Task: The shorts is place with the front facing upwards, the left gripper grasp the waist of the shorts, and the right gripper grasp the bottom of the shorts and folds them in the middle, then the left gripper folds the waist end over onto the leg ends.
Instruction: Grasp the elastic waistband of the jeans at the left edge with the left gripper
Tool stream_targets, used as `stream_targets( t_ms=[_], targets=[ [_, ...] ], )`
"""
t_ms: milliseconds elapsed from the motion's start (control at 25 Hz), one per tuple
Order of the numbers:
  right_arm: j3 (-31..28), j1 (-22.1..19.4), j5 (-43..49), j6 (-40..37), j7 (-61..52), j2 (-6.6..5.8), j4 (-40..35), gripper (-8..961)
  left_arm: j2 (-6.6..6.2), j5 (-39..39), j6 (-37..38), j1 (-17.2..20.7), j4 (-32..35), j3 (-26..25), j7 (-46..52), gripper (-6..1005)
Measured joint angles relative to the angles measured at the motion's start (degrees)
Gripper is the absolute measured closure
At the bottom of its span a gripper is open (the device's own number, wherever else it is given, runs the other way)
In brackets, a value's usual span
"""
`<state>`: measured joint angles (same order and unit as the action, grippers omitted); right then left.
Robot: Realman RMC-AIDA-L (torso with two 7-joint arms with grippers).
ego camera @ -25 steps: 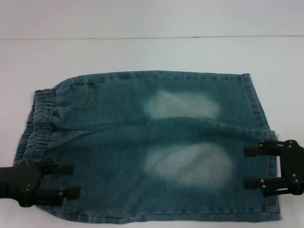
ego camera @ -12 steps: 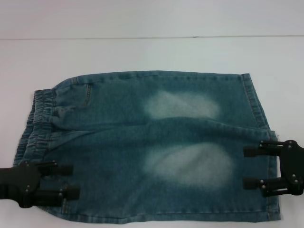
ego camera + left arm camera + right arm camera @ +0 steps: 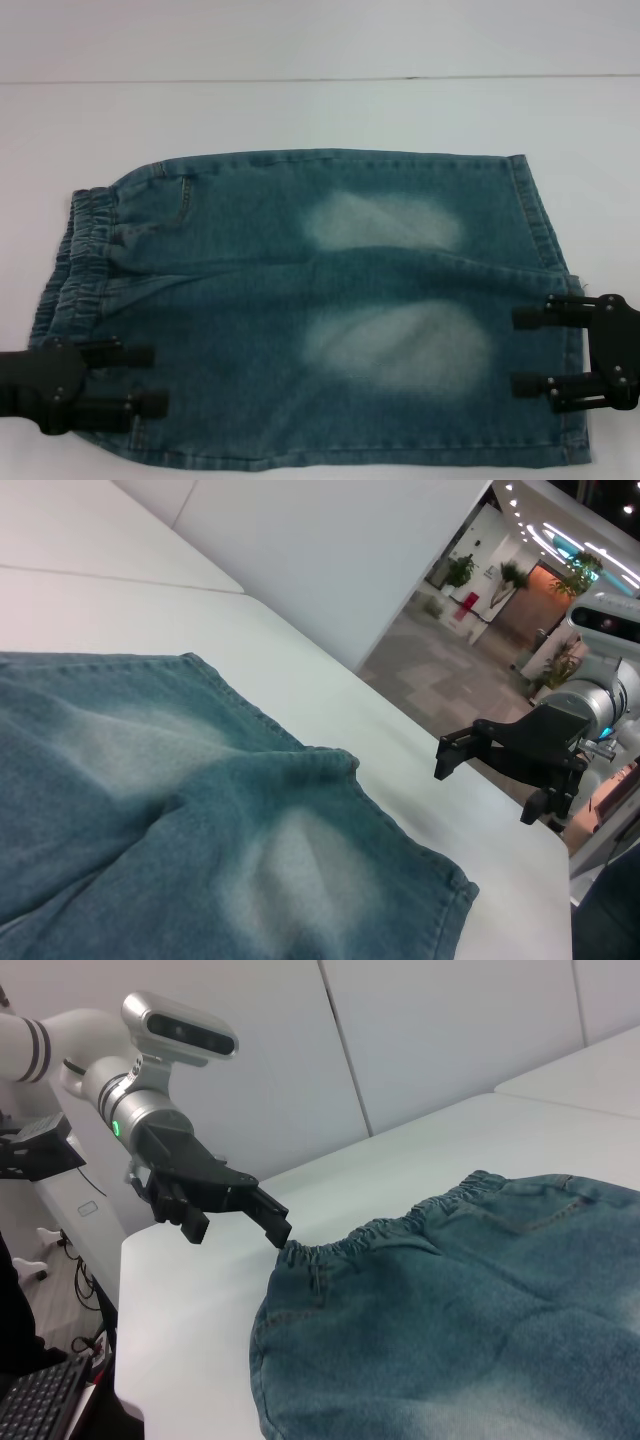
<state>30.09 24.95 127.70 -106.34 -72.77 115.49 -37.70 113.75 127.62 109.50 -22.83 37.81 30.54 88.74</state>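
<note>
The shorts (image 3: 300, 310) lie flat on the white table, blue-green denim with two pale faded patches facing up. The waist of the shorts (image 3: 75, 260) is the gathered band at the left. The bottom of the shorts (image 3: 545, 230), with its straight hems, is at the right. My left gripper (image 3: 150, 380) is open over the near waist corner, with denim showing between its fingers. My right gripper (image 3: 516, 350) is open over the near leg hem. The right wrist view shows the left gripper (image 3: 240, 1235) at the waist band (image 3: 370, 1235). The left wrist view shows the right gripper (image 3: 485, 785) beyond the hem (image 3: 400, 830).
The white table (image 3: 320, 110) extends behind and beside the shorts, and its far edge runs across the top of the head view. The near edge of the shorts lies close to the table's front. A room with other equipment shows past the table in the wrist views.
</note>
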Motion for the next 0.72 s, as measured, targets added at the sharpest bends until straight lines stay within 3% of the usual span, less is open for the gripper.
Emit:
stream_targets(
  t_ms=[160, 440, 720],
  targets=[
    [-0.1, 0.0, 0.0, 0.0, 0.0, -0.02, 0.0, 70, -0.24, 0.0, 0.8, 0.3, 4.0, -0.1, 5.3, 129],
    [-0.3, 0.1, -0.2, 0.2, 0.0, -0.07, 0.0, 70, -0.64, 0.1, 3.4, 3.1, 17.5, -3.2, 17.3, 129],
    [-0.9, 0.2, -0.4, 0.3, 0.2, 0.16, 0.0, 69, -1.17, 3.0, 3.7, 5.5, 21.7, -5.5, 21.1, 130]
  ],
)
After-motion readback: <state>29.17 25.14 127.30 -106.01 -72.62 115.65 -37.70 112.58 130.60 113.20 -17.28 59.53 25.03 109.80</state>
